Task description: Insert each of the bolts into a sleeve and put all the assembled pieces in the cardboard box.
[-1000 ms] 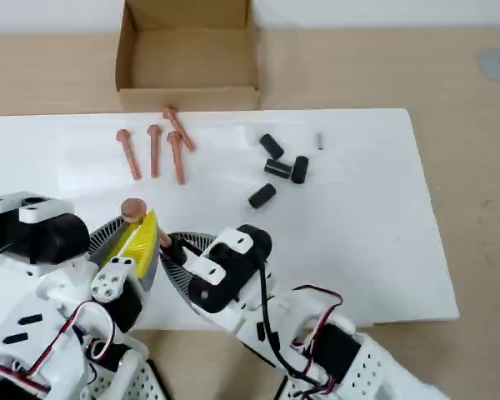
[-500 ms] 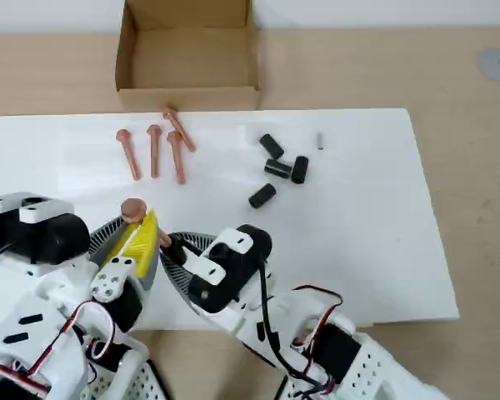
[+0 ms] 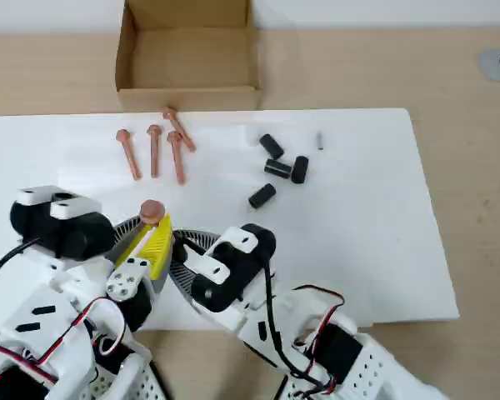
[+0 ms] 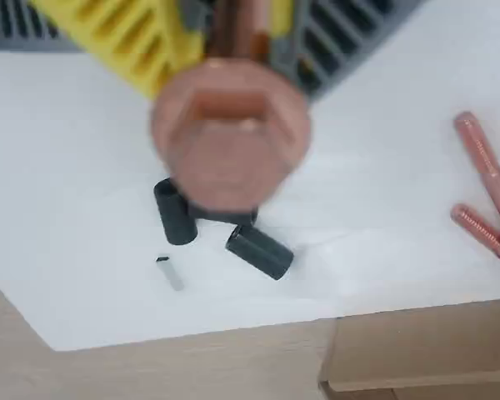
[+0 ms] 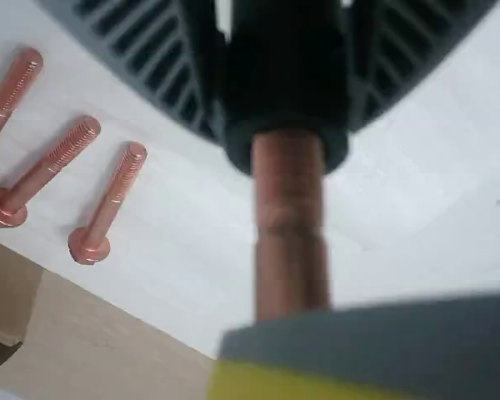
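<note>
Early in the job, judging by the layout: first pairing under way, none finished. Gripping a bolt in the left jaws, head up, over the near part of the white sheet. Clamping a black sleeve in the right jaws just beside it, with the shank seemingly entering the bore. Four loose bolts and four loose sleeves left lying on the sheet in two groups. Nothing yet inside the cardboard box at the far side of the bench.

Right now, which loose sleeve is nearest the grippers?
The lone black sleeve. It lies by itself on the white sheet, apart from the other three sleeves clustered farther back, and is closest to the right gripper.
</note>
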Motion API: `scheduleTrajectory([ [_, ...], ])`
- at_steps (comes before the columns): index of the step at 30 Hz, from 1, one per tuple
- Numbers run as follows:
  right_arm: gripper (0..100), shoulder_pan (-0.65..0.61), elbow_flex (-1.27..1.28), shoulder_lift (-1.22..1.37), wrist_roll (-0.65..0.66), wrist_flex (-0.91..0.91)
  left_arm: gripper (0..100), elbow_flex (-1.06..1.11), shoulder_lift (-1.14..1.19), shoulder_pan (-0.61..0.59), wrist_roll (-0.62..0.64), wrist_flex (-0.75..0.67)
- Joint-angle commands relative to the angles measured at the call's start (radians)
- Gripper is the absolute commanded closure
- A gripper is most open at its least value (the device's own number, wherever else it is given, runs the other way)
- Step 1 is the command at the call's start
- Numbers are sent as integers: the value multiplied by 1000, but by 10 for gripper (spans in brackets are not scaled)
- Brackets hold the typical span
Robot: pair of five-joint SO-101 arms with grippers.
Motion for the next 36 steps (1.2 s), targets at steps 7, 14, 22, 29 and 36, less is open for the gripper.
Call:
scheduleTrajectory([
  [7, 988, 12, -8, -8, -8, -23, 811, -38, -1, -104, -12, -14],
  [14, 988, 12, -10, -7, -8, -23, 789, -112, 7, -127, -18, 41],
  [22, 989, 113, -12, -4, -101, -18, 740, -230, 21, -215, -18, 130],
  [29, 989, 292, -127, -4, -166, 77, 736, -333, 211, -540, -20, 130],
  [36, 989, 389, -337, 206, -95, 69, 739, -370, 412, -698, -157, 130],
])
